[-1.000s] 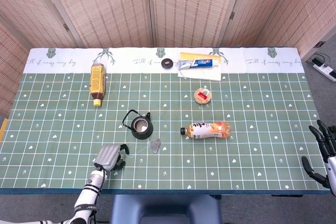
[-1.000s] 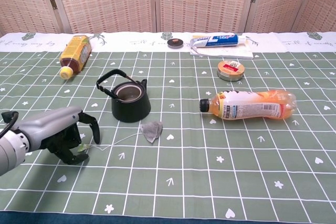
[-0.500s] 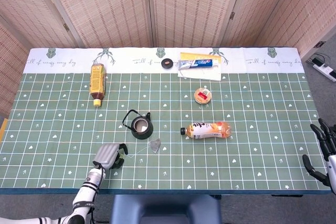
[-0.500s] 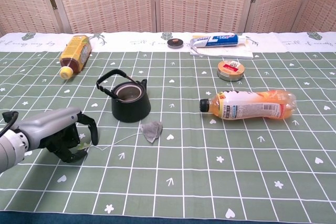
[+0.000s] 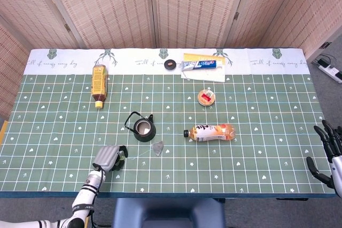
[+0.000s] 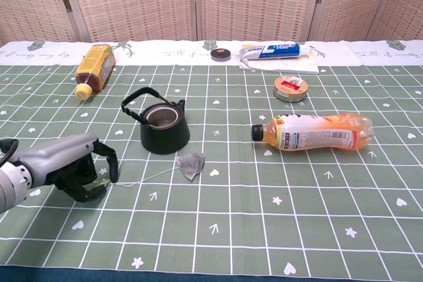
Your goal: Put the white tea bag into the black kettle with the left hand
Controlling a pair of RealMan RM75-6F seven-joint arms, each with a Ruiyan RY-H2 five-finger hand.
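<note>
A black kettle [image 6: 164, 125], lid off, stands on a green gridded surface [image 6: 264, 229]. Just in front of it, to its right, lies the white tea bag [image 6: 193, 164], its string trailing leftward to the left robot hand [image 6: 76, 166]. That robot hand's fingers curl down around the string's tag end. Far to the kettle's right, the right robot hand [image 5: 327, 150] hovers with fingers spread, holding nothing.

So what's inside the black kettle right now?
The black kettle stands open, with no lid on it. The chest view shows only a pale inner wall; its bottom is hidden. The white tea bag lies outside on the green gridded tablecloth, its string running to the left hand.
</note>
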